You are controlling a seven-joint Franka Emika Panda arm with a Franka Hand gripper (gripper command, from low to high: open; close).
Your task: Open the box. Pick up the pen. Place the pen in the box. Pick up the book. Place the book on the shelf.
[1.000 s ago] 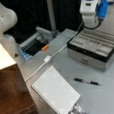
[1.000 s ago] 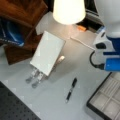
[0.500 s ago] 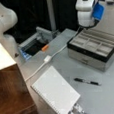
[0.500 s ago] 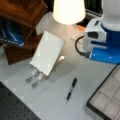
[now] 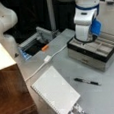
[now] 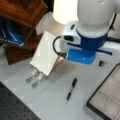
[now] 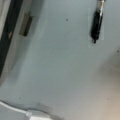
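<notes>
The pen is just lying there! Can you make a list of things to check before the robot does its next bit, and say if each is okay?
1. Box open: ok, its beige compartments show in both front views.
2. Pen free to grab: ok, it lies alone on the table, apart from the box.
3. Pen in the wrist view: ok, it shows near the top edge.
4. Gripper empty and open: empty is ok, there is nothing between the fingers; open, cannot tell, how far apart the fingers are does not show in any view.
5. Book out of the way: ok, it lies apart from the pen.
6. White cable clear of the pen: ok.
</notes>
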